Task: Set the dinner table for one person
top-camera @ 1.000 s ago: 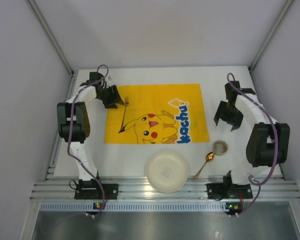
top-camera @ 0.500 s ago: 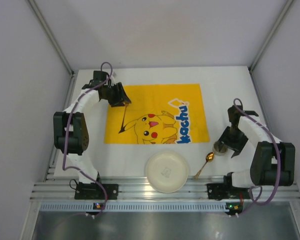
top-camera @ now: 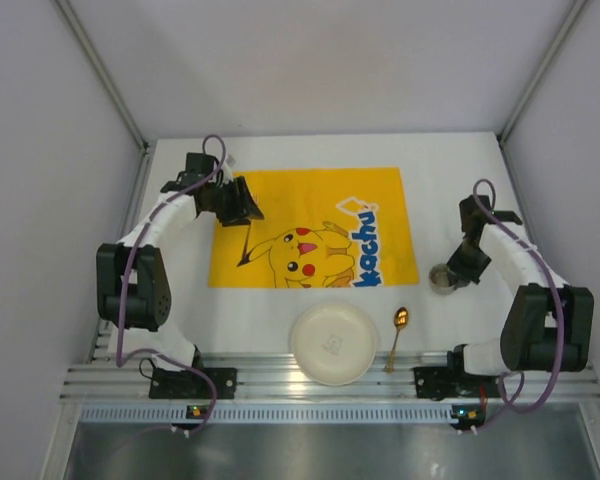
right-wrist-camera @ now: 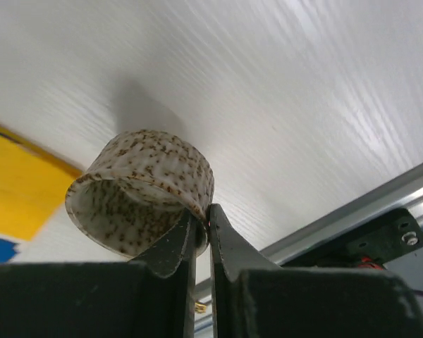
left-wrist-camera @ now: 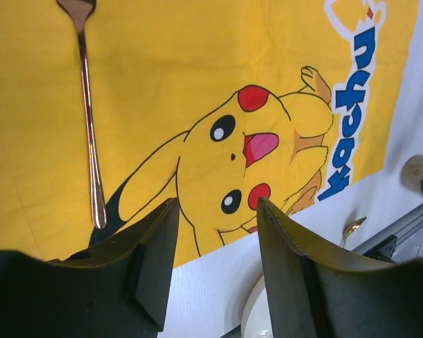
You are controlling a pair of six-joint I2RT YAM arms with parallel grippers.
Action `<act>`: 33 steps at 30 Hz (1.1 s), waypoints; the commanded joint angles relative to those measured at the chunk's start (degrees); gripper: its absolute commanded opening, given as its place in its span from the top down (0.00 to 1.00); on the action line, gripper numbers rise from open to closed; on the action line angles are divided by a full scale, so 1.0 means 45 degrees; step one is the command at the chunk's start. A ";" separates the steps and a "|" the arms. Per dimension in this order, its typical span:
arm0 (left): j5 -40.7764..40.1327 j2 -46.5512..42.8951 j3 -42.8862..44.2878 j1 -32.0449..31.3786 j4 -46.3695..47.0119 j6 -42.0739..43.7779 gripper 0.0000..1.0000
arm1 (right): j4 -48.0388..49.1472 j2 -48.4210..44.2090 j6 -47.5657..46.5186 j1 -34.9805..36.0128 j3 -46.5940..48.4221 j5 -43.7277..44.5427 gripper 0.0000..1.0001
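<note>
On the white dinner table [top-camera: 435, 165] lies a yellow Pikachu cloth [top-camera: 320, 225]. A thin gold fork [top-camera: 246, 243] lies flat on the cloth's left part; in the left wrist view the fork [left-wrist-camera: 89, 120] is ahead and to the left of my fingers. My left gripper [top-camera: 246, 206] hovers open over the cloth with nothing between its jaws [left-wrist-camera: 217, 208]. My right gripper [top-camera: 458, 268] is shut on the rim of a small brown-speckled cup [top-camera: 441, 278]; one finger sits inside the cup [right-wrist-camera: 144, 186] and one outside, where the gripper [right-wrist-camera: 203, 220] pinches its wall.
A round white plate [top-camera: 332, 344] sits at the near edge below the cloth, with a gold spoon [top-camera: 398, 328] just to its right. The metal rail [top-camera: 330, 380] runs along the front. Grey walls enclose the table on three sides.
The right arm came down to the cup and its jaws shut on the rim. The spoon has shifted left and turned more upright. The left gripper drifted slightly right above the fork.
</note>
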 commanded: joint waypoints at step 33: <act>-0.1211 -0.5156 -0.2903 -0.0747 -0.1811 -0.0459 0.46 | -0.1497 1.4267 0.0141 0.3233 2.0663 -0.0729 0.17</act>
